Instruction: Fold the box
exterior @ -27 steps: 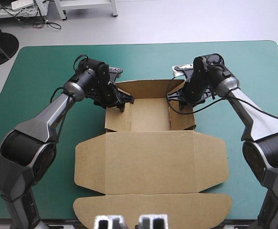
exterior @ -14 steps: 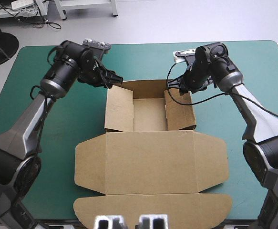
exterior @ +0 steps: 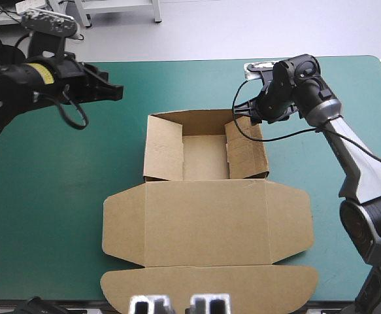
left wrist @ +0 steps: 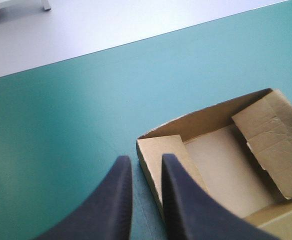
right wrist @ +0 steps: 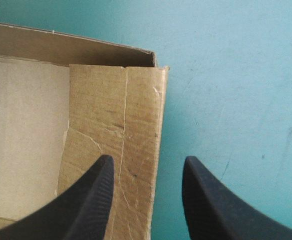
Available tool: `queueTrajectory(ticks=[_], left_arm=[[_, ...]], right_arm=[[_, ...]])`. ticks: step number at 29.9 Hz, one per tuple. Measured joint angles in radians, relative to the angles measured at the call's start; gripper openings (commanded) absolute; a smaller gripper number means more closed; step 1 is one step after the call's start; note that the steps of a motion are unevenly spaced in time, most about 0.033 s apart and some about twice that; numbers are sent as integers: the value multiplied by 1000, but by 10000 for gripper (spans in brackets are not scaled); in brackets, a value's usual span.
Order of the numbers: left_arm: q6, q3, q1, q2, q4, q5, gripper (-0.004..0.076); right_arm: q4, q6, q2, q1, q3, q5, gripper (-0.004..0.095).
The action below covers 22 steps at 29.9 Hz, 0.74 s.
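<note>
Silver-grey right arm [exterior: 360, 163], black-finned left claw [left wrist: 144, 159]; its wrist [exterior: 40, 73] seemingly yellow-banded.

The brown cardboard box [exterior: 203, 186] lies mid-table on the teal-green table cover [exterior: 59, 196], with its tray [exterior: 205, 157] toward the far edge and its lid [exterior: 206, 226] flat toward the near edge. The left black-fingered gripper [exterior: 115, 93] is well left of the tray's far-left corner. The right black-fingered gripper [right wrist: 148, 160] is over the tray's far-right corner, with one finger above the right wall and the other outside it.

**A robotics lab, we'd say**

We're looking down on a work table [exterior: 59, 196] under a teal-green cover. Two grey-and-black robot arms reach in over it, the left arm [exterior: 7, 98] and the right arm [exterior: 366, 163]. Past the table's far edge we've got bare pale-grey floor [exterior: 242, 29] and the white metal legs of a bench [exterior: 157, 10].
</note>
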Motion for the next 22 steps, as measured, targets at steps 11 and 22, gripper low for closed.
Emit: queueTrajectory(ticks=[11, 22], left_arm=[[32, 438, 0, -343, -9, 0, -9], [22, 967, 0, -795, -13, -68, -9]], right_arm=[[13, 26, 0, 0, 51, -1, 413], [32, 11, 20, 0, 124, -3, 147]])
